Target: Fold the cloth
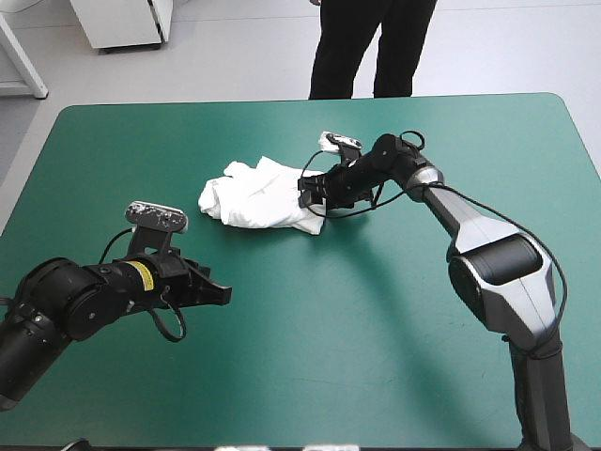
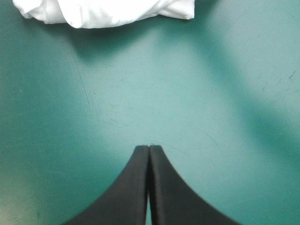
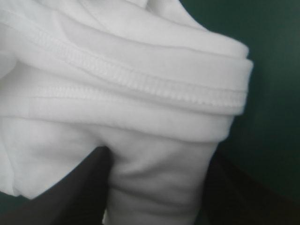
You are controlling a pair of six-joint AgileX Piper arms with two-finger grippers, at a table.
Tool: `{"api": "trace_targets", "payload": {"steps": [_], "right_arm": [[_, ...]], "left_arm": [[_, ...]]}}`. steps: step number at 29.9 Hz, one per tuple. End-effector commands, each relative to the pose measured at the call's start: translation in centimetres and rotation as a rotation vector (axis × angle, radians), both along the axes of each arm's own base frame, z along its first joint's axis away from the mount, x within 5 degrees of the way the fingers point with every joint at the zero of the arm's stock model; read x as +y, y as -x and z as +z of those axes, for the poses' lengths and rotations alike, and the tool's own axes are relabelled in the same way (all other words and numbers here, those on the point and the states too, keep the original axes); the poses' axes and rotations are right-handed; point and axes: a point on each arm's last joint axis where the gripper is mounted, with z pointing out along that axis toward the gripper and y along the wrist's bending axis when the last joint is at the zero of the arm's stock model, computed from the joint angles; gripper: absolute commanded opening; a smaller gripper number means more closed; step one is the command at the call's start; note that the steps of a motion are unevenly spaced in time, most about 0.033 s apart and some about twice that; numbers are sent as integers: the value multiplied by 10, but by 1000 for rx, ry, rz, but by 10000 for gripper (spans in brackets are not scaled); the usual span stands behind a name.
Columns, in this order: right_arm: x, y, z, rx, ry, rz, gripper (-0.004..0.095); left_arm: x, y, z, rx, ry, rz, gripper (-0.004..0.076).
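The white T-shirt (image 1: 258,195) lies as a crumpled heap on the far middle of the table. My right gripper (image 1: 315,199) is at the heap's right end, low over it. In the right wrist view its black fingers (image 3: 89,187) stand apart, open, with a thick hemmed fold of the T-shirt (image 3: 140,70) bulging between them, around the gripper (image 3: 158,157). My left gripper (image 1: 222,293) hovers near the table's front left, well short of the heap. It (image 2: 148,149) is shut on nothing, and the T-shirt's near edge (image 2: 103,11) lies far ahead of it.
Bare teal-green cover (image 1: 376,329) runs from the heap to the table's near and right edges. The left wrist view shows faint scratches on the cover (image 2: 84,89) between my left gripper and the cloth.
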Motion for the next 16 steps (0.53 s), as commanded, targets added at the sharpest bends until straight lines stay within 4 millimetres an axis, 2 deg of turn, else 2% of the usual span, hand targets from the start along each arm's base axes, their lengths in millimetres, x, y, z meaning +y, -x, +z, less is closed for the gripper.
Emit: {"api": "trace_targets", "payload": {"steps": [1,3,4,5,10,12,16], "right_arm": [[2,2,31,-57,-73,-9,356],[1,2,31,-62,-56,-9,192],[0,2,31,-67,-46,-7,67],[-1,2,33,-74,-35,-7,-17],[-11,8,42,-104,92,29,-17],[-22,10,45,-116,173,4,-17],[-61,21,39,-85,242,-75,-17]], "left_arm": [[-1,0,14,-80,47,-4,-10],[-1,0,14,-80,47,-4,-10],[-1,0,14,-80,47,-4,-10],[-1,0,14,-80,47,-4,-10],[-1,0,14,-77,47,-4,-10],[0,1,14,-73,45,-4,-10],[0,2,12,-50,38,-3,-10]]}}
